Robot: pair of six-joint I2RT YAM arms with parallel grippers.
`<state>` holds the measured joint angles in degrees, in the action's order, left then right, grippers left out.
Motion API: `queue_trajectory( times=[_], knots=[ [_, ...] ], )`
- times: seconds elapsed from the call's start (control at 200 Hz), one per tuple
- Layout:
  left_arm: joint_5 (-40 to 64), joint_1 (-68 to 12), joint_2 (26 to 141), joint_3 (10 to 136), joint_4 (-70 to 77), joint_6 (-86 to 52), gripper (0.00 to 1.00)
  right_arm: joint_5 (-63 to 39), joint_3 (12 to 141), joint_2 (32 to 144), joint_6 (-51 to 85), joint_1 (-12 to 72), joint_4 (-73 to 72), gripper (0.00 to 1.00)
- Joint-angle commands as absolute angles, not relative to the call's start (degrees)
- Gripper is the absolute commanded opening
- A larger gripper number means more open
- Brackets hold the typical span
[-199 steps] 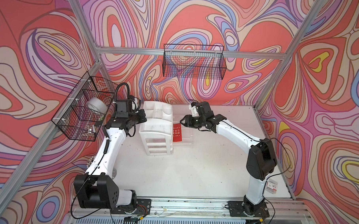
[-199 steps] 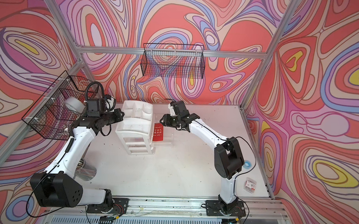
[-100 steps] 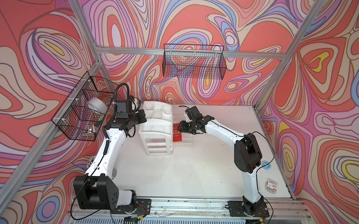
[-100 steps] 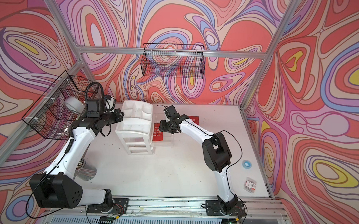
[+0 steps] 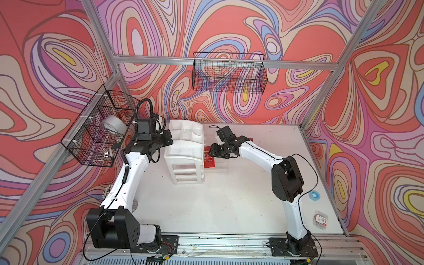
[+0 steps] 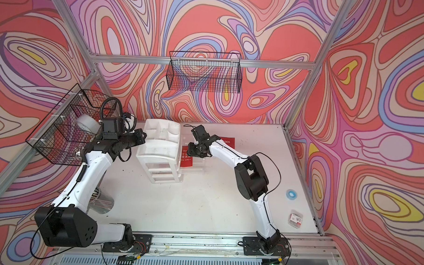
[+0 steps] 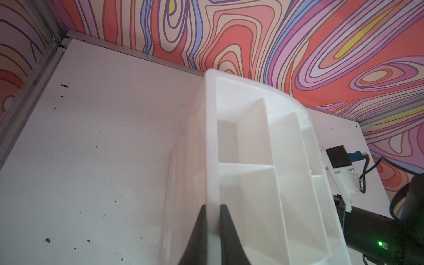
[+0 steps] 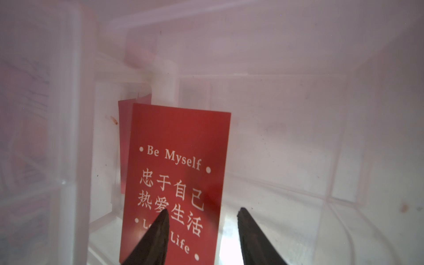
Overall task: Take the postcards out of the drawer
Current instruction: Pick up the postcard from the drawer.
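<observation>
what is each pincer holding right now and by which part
The left pincer clamps the white organizer by the rim of its top wall. The right pincer stands open over a red postcard in the drawer, holding nothing.

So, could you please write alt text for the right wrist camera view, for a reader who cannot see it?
A red postcard with white "Be Myself" and Chinese lettering lies in a clear drawer, a second red card peeking from under it. The right hand is open, one dark finger over the postcard's near end.
</observation>
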<state>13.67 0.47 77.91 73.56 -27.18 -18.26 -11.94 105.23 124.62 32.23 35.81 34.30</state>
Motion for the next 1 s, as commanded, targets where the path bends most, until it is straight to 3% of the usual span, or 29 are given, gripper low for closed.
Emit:
queue_trajectory(
  times=[0.0,0.481,0.997],
  knots=[
    [12.08,0.62,77.87,70.88,-32.54,-15.45,0.0,-12.58,106.41,126.53,32.04,36.23,35.77,0.5],
    [12.19,0.59,77.62,70.89,-32.71,-15.21,0.0,-18.02,108.08,128.23,31.37,36.3,34.7,0.44],
    [12.27,0.62,77.78,70.92,-32.73,-15.03,0.0,-20.74,101.75,121.52,32.61,36.3,26.82,0.4]
  ],
)
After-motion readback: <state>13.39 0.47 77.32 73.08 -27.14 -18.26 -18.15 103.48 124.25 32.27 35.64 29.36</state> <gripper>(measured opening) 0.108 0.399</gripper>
